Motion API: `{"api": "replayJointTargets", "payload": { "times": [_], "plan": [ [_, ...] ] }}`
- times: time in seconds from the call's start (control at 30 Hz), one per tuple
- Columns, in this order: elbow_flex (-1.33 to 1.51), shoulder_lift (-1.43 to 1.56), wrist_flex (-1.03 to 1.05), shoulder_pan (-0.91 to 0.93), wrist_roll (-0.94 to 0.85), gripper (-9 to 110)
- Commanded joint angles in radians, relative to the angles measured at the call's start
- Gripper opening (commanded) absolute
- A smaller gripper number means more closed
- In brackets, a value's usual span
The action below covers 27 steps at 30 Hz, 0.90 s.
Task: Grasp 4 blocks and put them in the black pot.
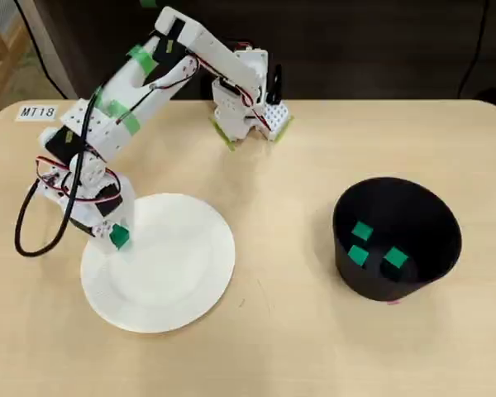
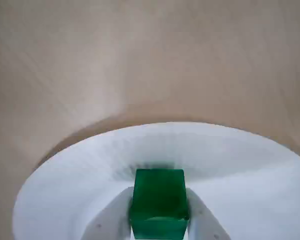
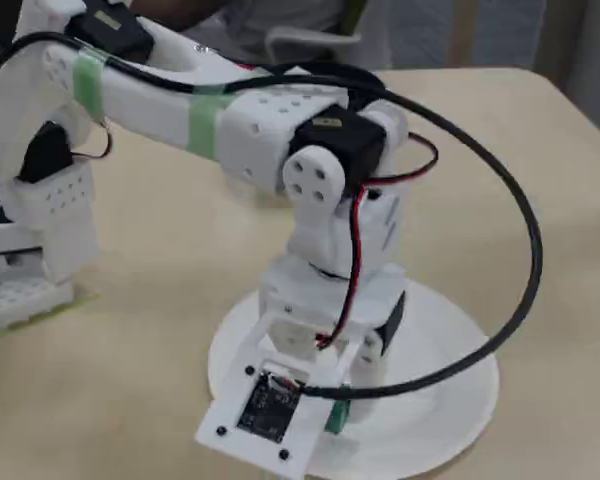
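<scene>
You had three small bright green blocks lying inside the black pot (image 1: 401, 217), a tall-walled matte round pot standing upright at the right of the overhead view: one (image 1: 362, 231) toward the back, one (image 1: 358, 255) just in front of it, one (image 1: 395, 260) to their right. The fourth block (image 2: 159, 202), a glossy cube, sat upright and was clamped over the white plate (image 2: 75, 170).

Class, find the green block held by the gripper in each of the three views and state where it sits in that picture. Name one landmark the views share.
Overhead view: the held green block is left of centre, over the white plate's upper-left part.
Wrist view: it is at bottom centre, between the gripper's fingers.
Fixed view: only a green sliver shows at lower centre, under the wrist.
Shared landmark: the white plate.
</scene>
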Motion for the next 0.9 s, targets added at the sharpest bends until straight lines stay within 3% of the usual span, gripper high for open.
{"api": "replayJointTargets", "payload": {
  "times": [0.0,0.2,0.43,0.7,0.87],
  "plan": [
    [-0.041,0.181,0.008,-0.032,-0.003,-2],
    [-0.028,0.459,0.061,-0.209,-0.087,-2],
    [-0.011,0.634,0.067,-0.68,-0.192,-2],
    [0.077,0.689,0.031,-1.15,0.006,-2],
    [0.403,0.868,-0.247,-1.296,0.164,-2]
  ]
}}
